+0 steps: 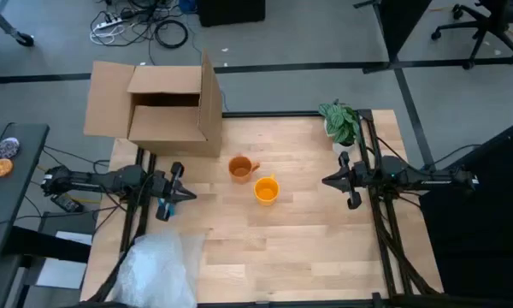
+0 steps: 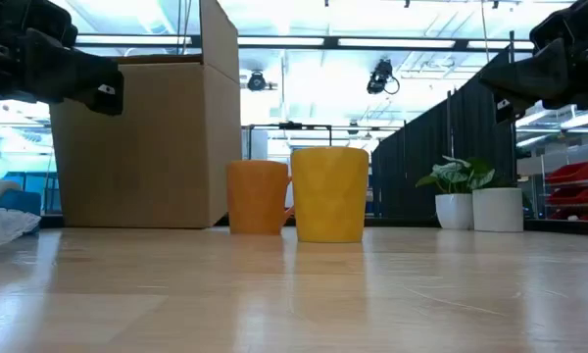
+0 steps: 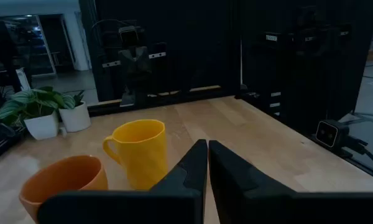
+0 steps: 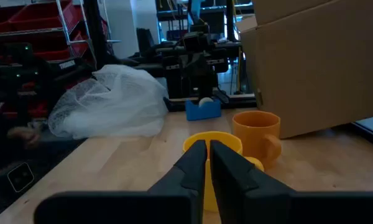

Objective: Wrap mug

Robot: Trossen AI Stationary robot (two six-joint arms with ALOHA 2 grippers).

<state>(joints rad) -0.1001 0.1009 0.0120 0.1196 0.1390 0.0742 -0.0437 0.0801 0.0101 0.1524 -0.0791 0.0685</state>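
The wooden tabletop [image 1: 308, 248] carries two mugs near its middle: a yellow mug [image 1: 267, 190] and an orange mug [image 1: 240, 168], just beside each other. They lie between the two claws, the yellow one nearer the right claw [image 1: 327, 181], the orange one nearer the left claw [image 1: 191, 193]. A heap of clear wrap [image 1: 158, 269] lies at the tabletop's near left corner, beside the left arm. Behind the left claw, at the far left edge, an open cardboard box [image 1: 167, 107] stands. Behind the right claw, a small potted plant [image 1: 340, 124] sits at the far right edge. Beyond is grey floor with cables [image 1: 154, 26] and an office chair [image 1: 479, 21].

Both arms stretch level above the tabletop from opposite sides, pointing inward at the mugs. Each claw has its fingers pressed together and grips nothing.
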